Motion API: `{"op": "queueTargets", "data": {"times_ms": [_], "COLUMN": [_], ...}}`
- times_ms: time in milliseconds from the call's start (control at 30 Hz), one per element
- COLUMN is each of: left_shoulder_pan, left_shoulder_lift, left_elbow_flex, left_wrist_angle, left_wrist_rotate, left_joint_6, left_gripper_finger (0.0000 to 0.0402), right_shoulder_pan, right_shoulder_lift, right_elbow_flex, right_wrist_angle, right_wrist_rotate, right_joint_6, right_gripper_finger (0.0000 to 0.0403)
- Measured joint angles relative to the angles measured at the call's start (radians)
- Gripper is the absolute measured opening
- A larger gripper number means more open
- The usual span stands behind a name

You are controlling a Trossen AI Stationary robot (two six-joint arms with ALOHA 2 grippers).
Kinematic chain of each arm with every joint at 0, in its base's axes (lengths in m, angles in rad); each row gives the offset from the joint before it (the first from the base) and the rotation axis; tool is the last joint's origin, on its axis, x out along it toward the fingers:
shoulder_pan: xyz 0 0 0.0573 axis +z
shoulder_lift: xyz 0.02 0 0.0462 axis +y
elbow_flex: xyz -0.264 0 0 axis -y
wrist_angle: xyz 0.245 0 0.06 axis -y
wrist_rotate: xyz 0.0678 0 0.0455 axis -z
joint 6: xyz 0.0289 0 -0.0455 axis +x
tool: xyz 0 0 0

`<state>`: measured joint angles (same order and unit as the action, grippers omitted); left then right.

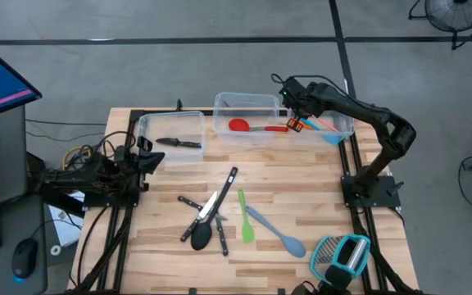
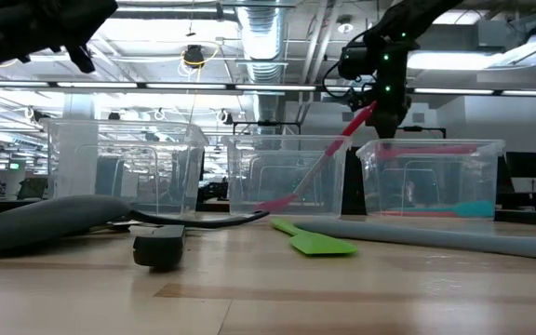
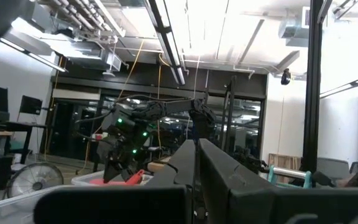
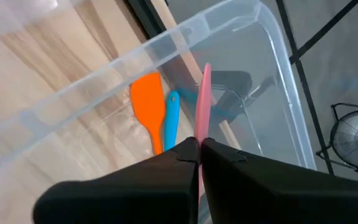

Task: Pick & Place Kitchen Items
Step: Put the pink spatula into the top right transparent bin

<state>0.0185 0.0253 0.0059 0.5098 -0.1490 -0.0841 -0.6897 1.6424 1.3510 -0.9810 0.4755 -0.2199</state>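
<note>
My right gripper (image 1: 295, 123) (image 4: 199, 144) hangs over the far right of the table, at the left wall of the right clear bin (image 1: 344, 131), shut on a pink spatula (image 4: 202, 93) (image 1: 324, 124). An orange spatula (image 4: 148, 106) and a blue one (image 4: 171, 121) lie on that bin's floor. The middle bin (image 1: 247, 102) holds a red spoon (image 1: 239, 125), the left bin (image 1: 170, 121) a black-handled knife (image 1: 179, 142). Knives (image 1: 218, 201), a black spoon (image 1: 201, 238), a green spatula (image 1: 244, 217) and a grey-blue spatula (image 1: 279, 235) lie on the table. My left gripper (image 1: 142, 156) (image 3: 197, 149) waits shut at the left edge. My right gripper pinches one end of the pink spatula (image 4: 199, 134) between its two fingers, coming from above and slanting down. The spatula sticks out past the fingertips, nearly level, edge-on in the wrist view, over the right bin. Whether its free end (image 4: 206, 67) touches the bin does not show.
A teal-framed grater (image 1: 342, 254) stands at the near right corner. The three bins stand in a row along the far edge. A black frame (image 1: 352, 164) borders the table's right side. Bare wood lies between the bins and the loose utensils.
</note>
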Motion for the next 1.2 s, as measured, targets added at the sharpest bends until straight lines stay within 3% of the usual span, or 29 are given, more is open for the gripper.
{"op": "queueTargets", "data": {"times_ms": [400, 967, 1200], "left_shoulder_pan": [0.0, 0.0, 0.0], "left_shoulder_lift": [0.112, 0.106, 0.106], "left_elbow_flex": [0.0, 0.0, 0.0], "left_wrist_angle": [0.0, 0.012, 0.072], "left_wrist_rotate": [0.0, -0.001, -0.067], "left_joint_6": [0.0, -0.003, -0.003], "left_gripper_finger": [0.0002, 0.0002, 0.0002], "right_shoulder_pan": [0.0, 0.0, 0.0], "right_shoulder_lift": [-0.004, -0.004, -0.004], "right_elbow_flex": [0.0, 0.0, 0.0], "right_wrist_angle": [0.002, 0.06, 0.061], "right_wrist_rotate": [-0.003, -0.052, -0.056], "right_joint_6": [0.0, -0.004, -0.005], "right_gripper_finger": [0.0, 0.0, 0.0]}}
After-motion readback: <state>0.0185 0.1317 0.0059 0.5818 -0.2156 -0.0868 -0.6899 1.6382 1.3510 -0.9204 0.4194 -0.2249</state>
